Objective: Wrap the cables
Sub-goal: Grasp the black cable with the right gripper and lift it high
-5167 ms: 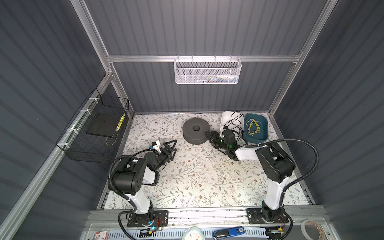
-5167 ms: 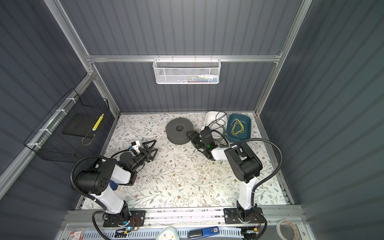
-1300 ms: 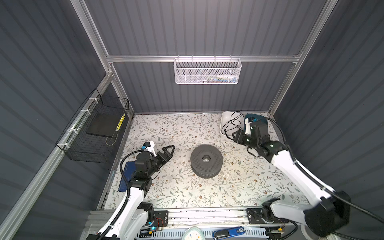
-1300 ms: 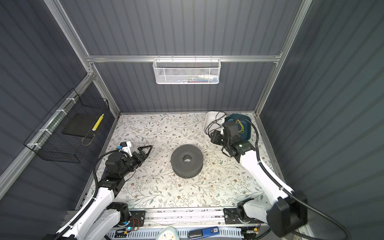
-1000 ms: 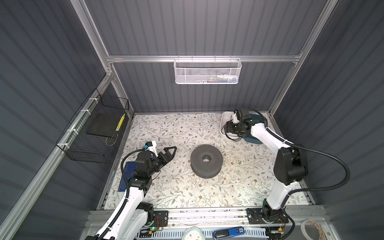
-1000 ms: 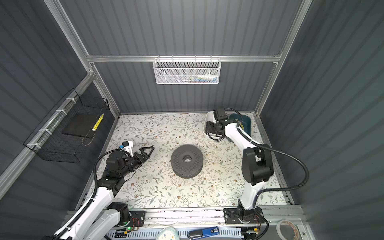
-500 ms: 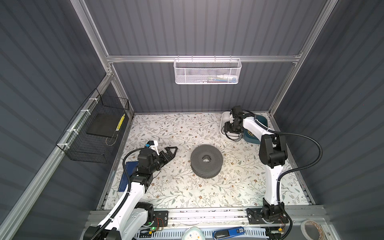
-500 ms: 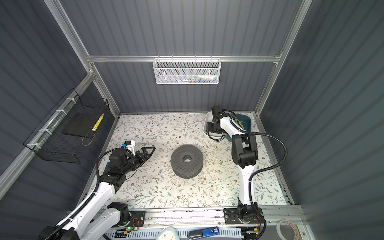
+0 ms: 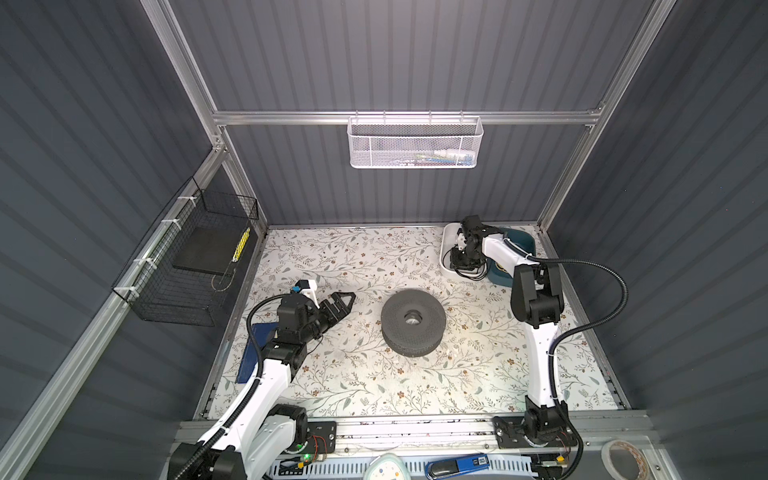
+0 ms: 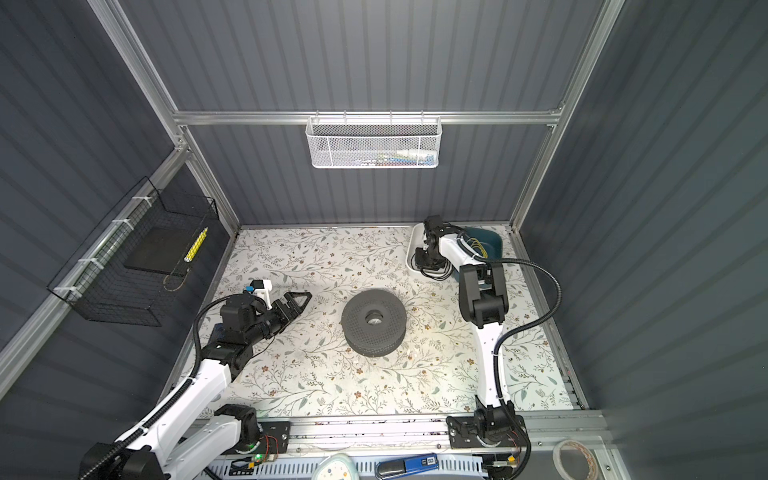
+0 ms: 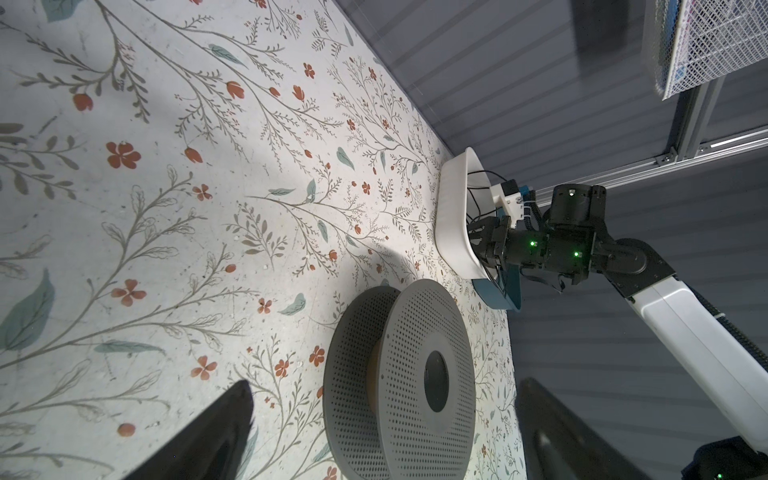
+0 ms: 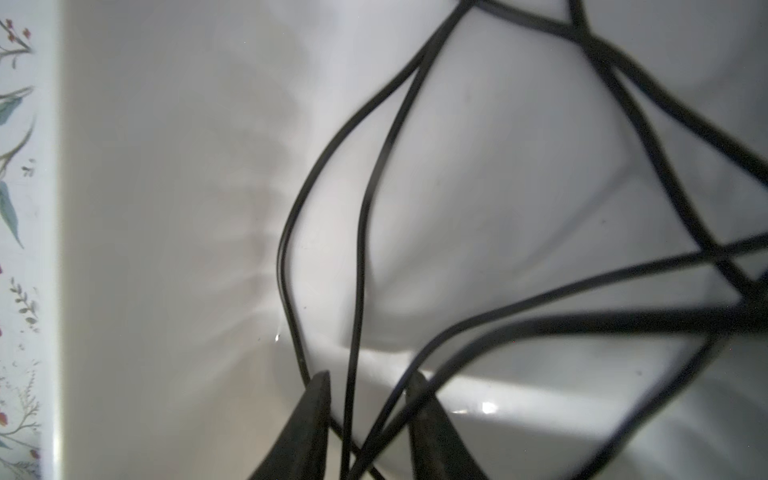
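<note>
dark ribbed walls box in a floral-print counter [image 9: 353,374]. grey spool [image 9: 413,322] lies flat about mid-counter, perforated face up, nothing wound on it, well apart from both grippers.

white tray [image 9: 445,249] sits in the far right corner. the cable [image 12: 359,232], thin and black, lies in it as loose crossing loops, and a few loops hang over the tray's near rim [image 10: 440,272]. teal bin [image 10: 494,245] is just beside the tray, closer to the right edge, with a yellow wire loop [image 10: 477,245] in it.

right gripper [image 12: 369,376] is down inside the tray. jaws are partly apart with several cable strands running between the fingers [image 12: 316,415]. gaps show around the strands between the tips, so no clamp visible.

left gripper [image 9: 347,303] is low over the counter near the left edge, pointing toward the spool, jaws wide apart, nothing in them. blue flat item [image 9: 251,353] lies at the left edge under that arm.

white mesh basket [image 9: 415,145] hangs on the back wall, small items inside, too small to tell. black wire basket [image 9: 187,266] on the left wall holds a dark flat slab and a yellow strip [image 9: 241,245].
</note>
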Available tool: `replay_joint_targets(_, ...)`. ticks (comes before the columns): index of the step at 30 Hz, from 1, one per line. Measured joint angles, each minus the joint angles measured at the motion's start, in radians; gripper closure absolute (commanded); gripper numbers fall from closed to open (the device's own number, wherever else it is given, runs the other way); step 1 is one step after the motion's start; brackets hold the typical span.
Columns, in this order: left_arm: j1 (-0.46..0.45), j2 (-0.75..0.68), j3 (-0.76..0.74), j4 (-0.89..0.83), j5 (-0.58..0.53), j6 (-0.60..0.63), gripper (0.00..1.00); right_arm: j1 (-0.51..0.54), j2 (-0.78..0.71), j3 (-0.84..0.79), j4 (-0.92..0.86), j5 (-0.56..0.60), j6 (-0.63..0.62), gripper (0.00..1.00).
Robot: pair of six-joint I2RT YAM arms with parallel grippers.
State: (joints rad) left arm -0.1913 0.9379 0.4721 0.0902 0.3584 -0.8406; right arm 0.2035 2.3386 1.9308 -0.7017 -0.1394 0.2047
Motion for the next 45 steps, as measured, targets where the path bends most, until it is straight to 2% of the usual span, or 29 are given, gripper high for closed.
replay_joint_targets(4, 0.000, 0.006, 0.010, 0.000, -0.003, 0.000, 0.01, -0.004, -0.006, 0.000, 0.003, -0.006, -0.007, 0.96)
replay_joint_targets(6, 0.000, 0.008, 0.013, 0.000, -0.004, 0.000, 0.01, -0.004, -0.020, -0.001, 0.005, -0.006, -0.008, 1.00)
replay_joint_targets(22, 0.000, -0.013, 0.065, -0.019, -0.007, 0.009, 0.01, 0.003, -0.427, -0.097, 0.100, 0.101, 0.027, 1.00)
replay_joint_targets(30, 0.000, -0.029, 0.071, -0.030, -0.007, 0.020, 0.01, 0.062, -0.580, -0.110, 0.104, 0.164, 0.030, 1.00)
replay_joint_targets(35, 0.000, -0.037, 0.072, -0.031, -0.007, 0.023, 0.00, 0.138, -0.641, -0.008, 0.092, 0.196, 0.020, 1.00)
replay_joint_targets(45, 0.000, -0.042, 0.103, -0.046, -0.006, 0.049, 0.01, 0.335, -0.660, 0.357, 0.047, 0.351, -0.100, 1.00)
